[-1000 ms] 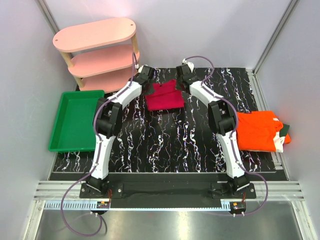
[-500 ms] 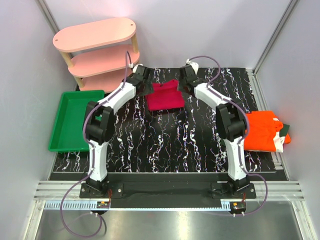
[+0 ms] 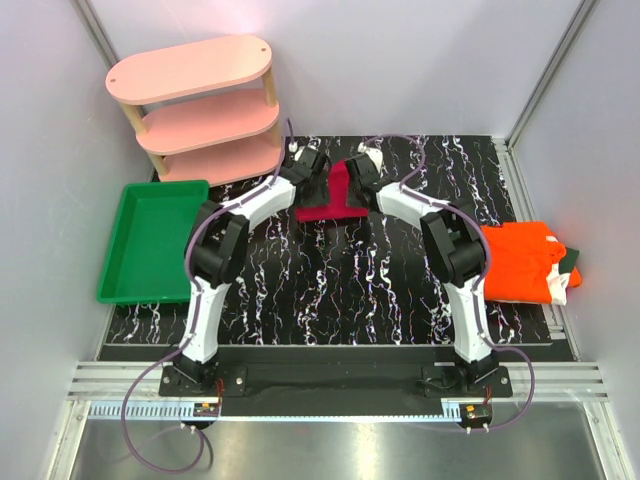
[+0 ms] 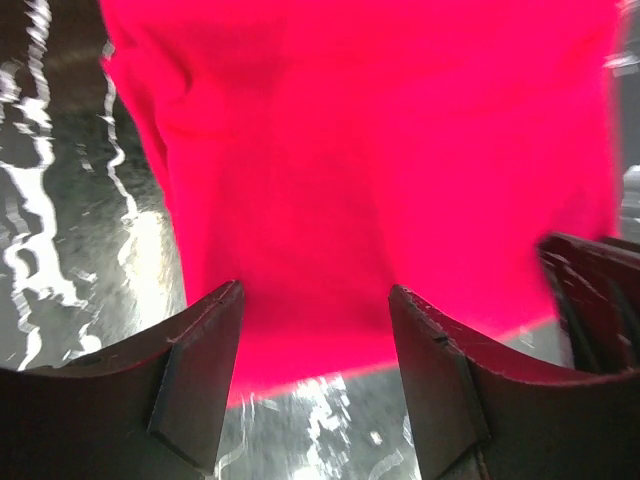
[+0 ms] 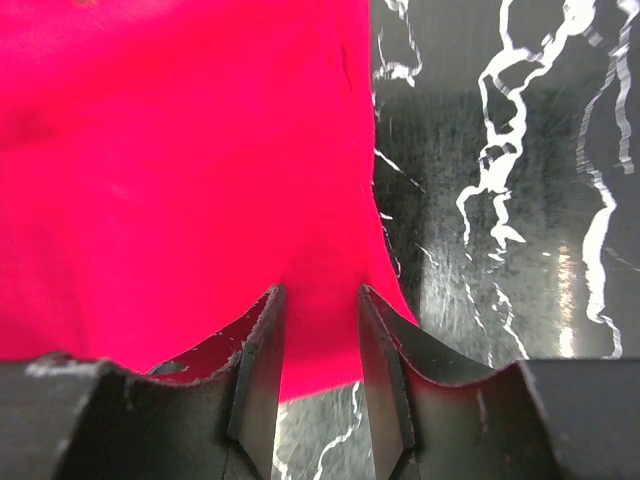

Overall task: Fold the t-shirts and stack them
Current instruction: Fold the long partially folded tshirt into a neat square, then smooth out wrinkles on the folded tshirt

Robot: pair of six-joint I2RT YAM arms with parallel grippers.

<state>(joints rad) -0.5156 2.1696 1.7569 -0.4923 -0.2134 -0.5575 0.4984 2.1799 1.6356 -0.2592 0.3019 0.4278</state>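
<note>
Two tools [image 4: 315,288] [image 5: 320,290] straddle crimson t-shirt [image 3: 330,205]; orange t-shirt's [image 3: 515,260] white label [image 3: 562,286] unreadable.

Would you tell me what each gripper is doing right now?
Left gripper: jaws apart around the crimson t-shirt; grip cannot be told.
Right gripper: shut on it.

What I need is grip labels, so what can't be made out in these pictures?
Top view: only a sliver of the green shirt shows; the orange shirt covers the rest.
Top view: the fingertips of the left gripper and right gripper are too small and dark to make out.
Left wrist view: unclear whether the red shirt lies between the fingers or beyond them.
Both wrist views: frame edges cut off the red shirt's outline.
</note>
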